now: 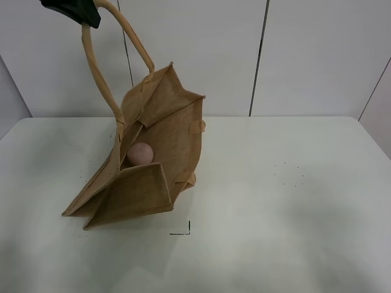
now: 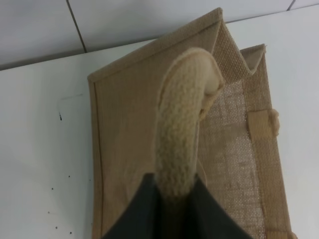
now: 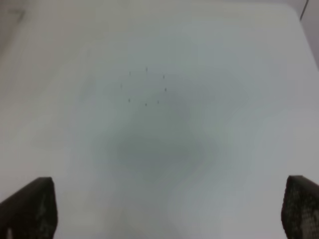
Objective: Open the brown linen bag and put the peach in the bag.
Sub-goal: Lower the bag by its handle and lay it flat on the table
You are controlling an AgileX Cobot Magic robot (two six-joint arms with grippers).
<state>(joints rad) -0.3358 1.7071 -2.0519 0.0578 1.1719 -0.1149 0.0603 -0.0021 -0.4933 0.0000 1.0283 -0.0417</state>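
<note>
The brown linen bag (image 1: 153,165) stands tilted on the white table, its mouth held open toward the camera. The dusty-pink peach (image 1: 140,154) lies inside the bag. My left gripper (image 1: 76,12) is at the top left, shut on one tan loop handle (image 1: 101,73) and holding it up. In the left wrist view the handle (image 2: 182,134) runs between my dark fingers (image 2: 137,214), with the bag (image 2: 129,129) below. My right gripper (image 3: 164,211) is out of the exterior view; the right wrist view shows its fingers (image 3: 30,206) wide apart over bare table, holding nothing.
The white table (image 1: 293,201) carries a small black corner mark (image 1: 183,231) in front of the bag and small dark specks (image 1: 290,174) on the right. A white panelled wall stands behind the table.
</note>
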